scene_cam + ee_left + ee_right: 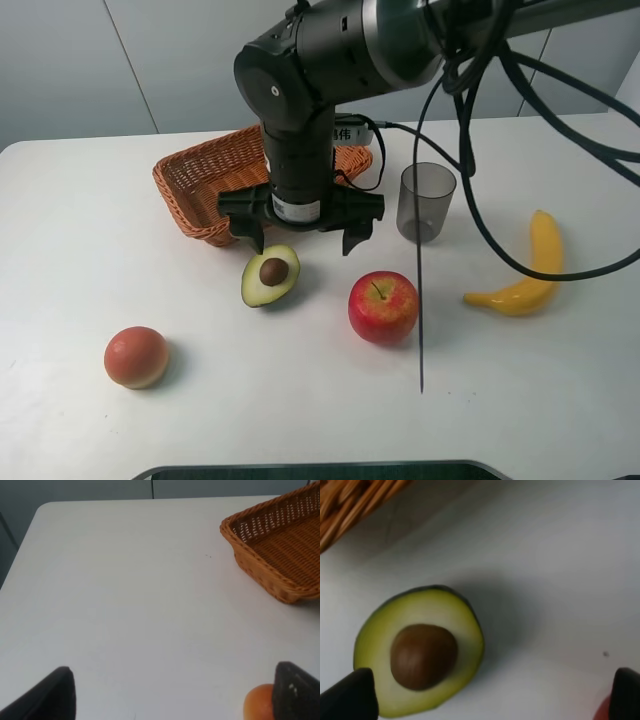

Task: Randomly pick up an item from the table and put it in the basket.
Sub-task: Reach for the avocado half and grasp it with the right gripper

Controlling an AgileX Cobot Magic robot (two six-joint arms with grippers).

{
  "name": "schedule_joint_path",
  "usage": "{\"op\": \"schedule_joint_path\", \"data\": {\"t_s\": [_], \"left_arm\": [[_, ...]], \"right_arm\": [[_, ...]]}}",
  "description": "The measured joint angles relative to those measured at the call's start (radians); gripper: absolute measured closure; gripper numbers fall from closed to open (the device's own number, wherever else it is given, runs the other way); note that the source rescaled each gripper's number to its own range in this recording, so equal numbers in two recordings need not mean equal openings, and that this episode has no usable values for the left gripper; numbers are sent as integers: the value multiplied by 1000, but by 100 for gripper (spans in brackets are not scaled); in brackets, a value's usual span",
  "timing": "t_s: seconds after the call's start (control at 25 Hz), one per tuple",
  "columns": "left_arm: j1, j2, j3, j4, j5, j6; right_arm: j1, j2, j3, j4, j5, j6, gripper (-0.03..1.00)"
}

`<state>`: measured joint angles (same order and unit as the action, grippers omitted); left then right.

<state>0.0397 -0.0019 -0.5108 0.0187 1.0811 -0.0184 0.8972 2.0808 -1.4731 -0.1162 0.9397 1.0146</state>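
Closest to the front edge, toward the front-left corner of the surface (80, 250), a round orange-red fruit (136, 357) is set, well apart from the rest. Behind it, near the middle of the surface, the halved avocado (270, 276) is laid cut face up with its brown pit showing. Its long axis is slanted: one end is turned toward the basket (185, 200) at the back, the other toward the front-left corner, and the pit is seated nearer the back end. A red apple (383, 307) is placed just beside it on the side of the right edge, not touching.

The right tool (302, 246) is held spread wide and released above the avocado, with nothing grasped; one fingertip is seen over the avocado's back end. The left tool (172, 695) is held shut and empty, over bare surface, with the orange-red fruit beside one finger.

A grey translucent cup (427, 203) is stood upright beside the basket, and a banana (525, 280) is laid toward the right edge.
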Motion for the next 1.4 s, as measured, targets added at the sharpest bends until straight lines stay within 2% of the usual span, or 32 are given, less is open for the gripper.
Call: {"op": "schedule_joint_path", "data": {"t_s": [0.28,0.48,0.8,1.32,1.36,1.4], "left_arm": [[0,0,0,0,0,0],[0,0,0,0,0,0],[0,0,0,0,0,-4],[0,0,0,0,0,-4],[0,0,0,0,0,-4],[0,0,0,0,0,-4]], "right_arm": [[22,28,-30,-11,-90,78,-3],[40,80,-83,-20,-82,88,-3],[47,127,-87,-37,-80,140,-3],[68,193,-87,-39,-104,147,-3],[68,195,-87,-37,-106,147,-2],[68,196,-87,-35,-106,147,9]]}}
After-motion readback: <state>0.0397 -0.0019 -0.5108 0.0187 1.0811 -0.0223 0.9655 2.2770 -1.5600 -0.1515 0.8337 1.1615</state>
